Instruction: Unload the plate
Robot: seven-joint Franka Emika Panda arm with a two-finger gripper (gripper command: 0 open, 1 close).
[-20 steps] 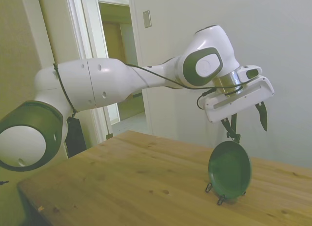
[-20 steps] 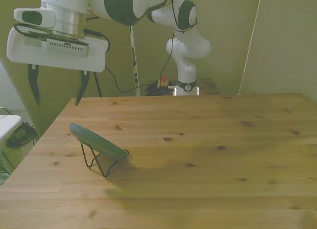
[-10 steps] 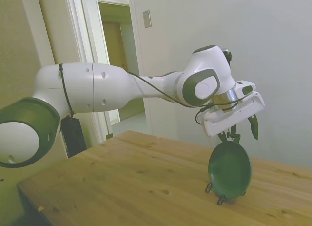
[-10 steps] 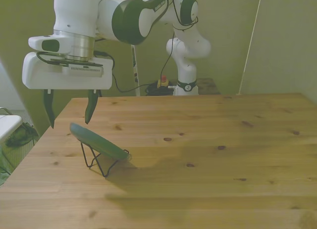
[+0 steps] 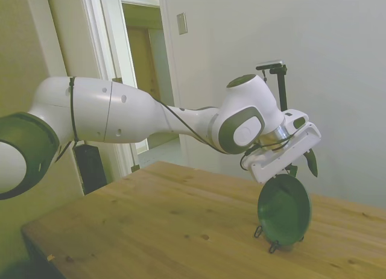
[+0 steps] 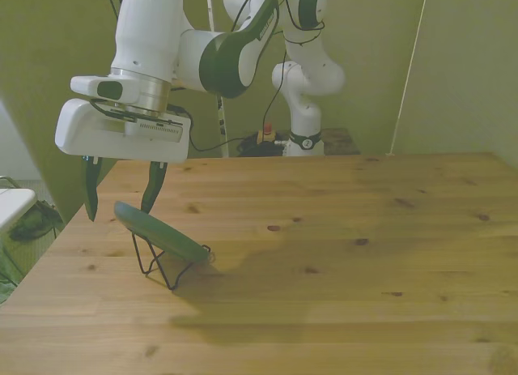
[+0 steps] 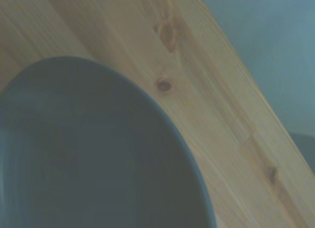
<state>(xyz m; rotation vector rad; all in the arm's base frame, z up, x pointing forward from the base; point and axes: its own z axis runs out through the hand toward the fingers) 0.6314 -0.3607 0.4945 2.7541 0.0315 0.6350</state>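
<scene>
Worktop (image 6: 340, 270) nearest the front cam is bare wood. Further back, the plate (image 6: 162, 233) leans tilted in its wire stand (image 6: 158, 266), near the front view's left edge. Pincer (image 6: 120, 198) is open, fingers astride plate's top rim, not touching yet. It has dropped from well above over the last sec, so approach looks nearly done; closing on the rim likely next.

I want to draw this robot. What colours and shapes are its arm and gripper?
The arm is smooth, rounded and white, with dark grey-green joint caps. A thin black cable runs along it. The gripper has a flat white boxy body and two slim, dark, pointed fingers, below a silvery metal ring.
</scene>
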